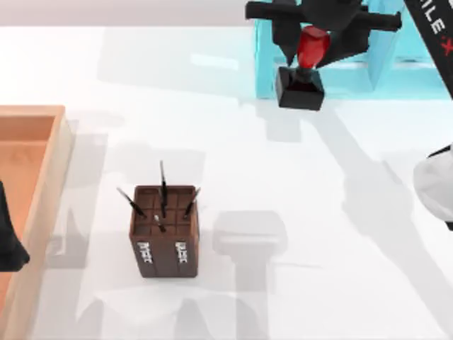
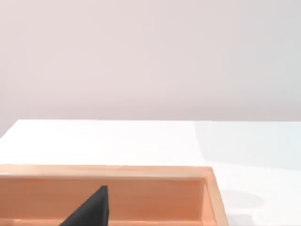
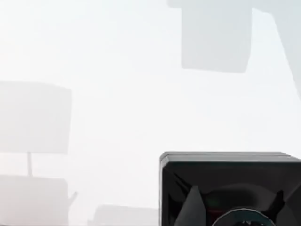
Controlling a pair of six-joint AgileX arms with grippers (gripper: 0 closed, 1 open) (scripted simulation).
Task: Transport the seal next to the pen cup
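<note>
Seal [image 1: 301, 74] first: it hangs near the far edge of the table [image 1: 318, 212], toward the right, its glossy red knob caught between the fingers of the right gripper [image 1: 312, 44] and its black square base hanging below. Its shadow falls well away from it on the white surface, so I judge it is lifted clear rather than resting. Behind it stands a pale blue translucent holder [image 1: 382, 67]. In the right wrist view the black base [image 3: 230, 188] shows close under the camera with only bare white table beyond it.

Pen cup [image 1: 165, 231], the dark brown box with thin pens poking from its gridded top, sits toward the near left of the table, well apart from the seal. A light-wood tray [image 1: 42, 184] lies along the left edge, and the left gripper [image 1: 8, 241] waits parked over it; I cannot tell how its fingers stand.

By my reading, the pickup is done and the carry is in hand. What comes next calls for a long diagonal travel toward the cup, keeping the base above the pens, then a lowering onto bare table just beside the box, probably its right side, before the fingers let go.
</note>
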